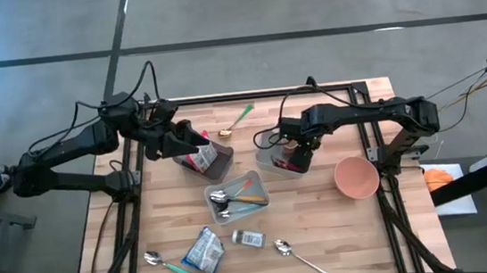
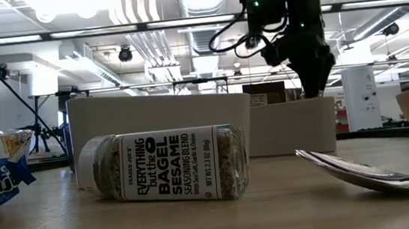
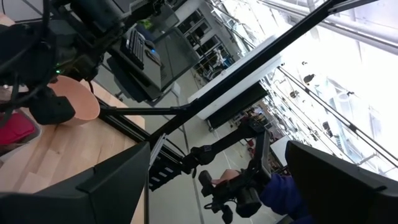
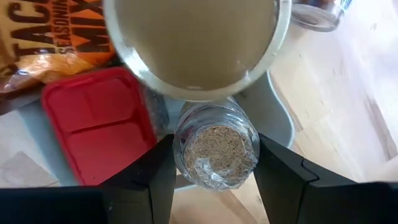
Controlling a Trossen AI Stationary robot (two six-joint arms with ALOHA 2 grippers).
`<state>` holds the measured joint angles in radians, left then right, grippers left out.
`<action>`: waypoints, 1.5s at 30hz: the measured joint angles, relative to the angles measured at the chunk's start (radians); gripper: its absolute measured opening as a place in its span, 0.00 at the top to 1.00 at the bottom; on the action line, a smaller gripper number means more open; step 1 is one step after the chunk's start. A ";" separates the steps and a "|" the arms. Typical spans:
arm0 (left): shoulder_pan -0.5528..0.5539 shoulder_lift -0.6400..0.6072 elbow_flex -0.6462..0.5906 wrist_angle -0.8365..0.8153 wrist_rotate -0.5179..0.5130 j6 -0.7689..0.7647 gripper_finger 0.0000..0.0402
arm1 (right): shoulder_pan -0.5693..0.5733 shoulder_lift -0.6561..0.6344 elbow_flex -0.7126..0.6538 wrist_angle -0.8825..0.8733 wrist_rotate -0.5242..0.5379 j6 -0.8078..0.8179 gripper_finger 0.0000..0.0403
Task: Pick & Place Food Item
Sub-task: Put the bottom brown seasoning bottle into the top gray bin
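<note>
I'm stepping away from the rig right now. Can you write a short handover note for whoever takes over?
Right claw: shut on a clear spice jar, over the grey bin on the right side of the table.
Left claw: open, holding nothing, above the dark bin.
Done: jar gripped.
Left: whether the jar is going in or coming out cannot be told. Bagel seasoning jar and snack bag lie loose at the front of the table.

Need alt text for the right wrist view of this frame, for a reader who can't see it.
The right gripper is shut on a clear spice jar seen bottom-first, with speckled seasoning inside. The jar hangs over a grey bin holding a red-lidded container, a seasoning mix packet and a round tub.
</note>
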<state>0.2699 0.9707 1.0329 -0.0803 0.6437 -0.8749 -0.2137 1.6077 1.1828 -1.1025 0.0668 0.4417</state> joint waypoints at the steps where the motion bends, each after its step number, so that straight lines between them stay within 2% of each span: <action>1: 0.000 0.000 0.000 0.000 0.000 0.000 0.06 | -0.003 -0.001 -0.008 0.010 -0.001 -0.004 0.57; 8: 0.000 0.000 0.000 0.000 0.000 0.000 0.06 | -0.014 -0.002 -0.061 0.098 -0.041 -0.031 0.57; 23: 0.000 0.000 0.000 0.000 -0.008 0.001 0.06 | -0.018 -0.002 -0.108 0.146 -0.068 -0.053 0.57; 29: 0.000 0.000 0.000 0.000 -0.008 0.003 0.06 | -0.020 -0.002 -0.108 0.148 -0.068 -0.058 0.49; 45: 0.000 0.000 0.000 0.000 -0.008 -0.015 0.07 | -0.023 -0.002 -0.108 0.147 -0.102 -0.068 0.47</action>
<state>0.2702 0.9707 1.0332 -0.0807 0.6357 -0.8902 -0.2371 1.6058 1.0748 -0.9558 -0.0357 0.3733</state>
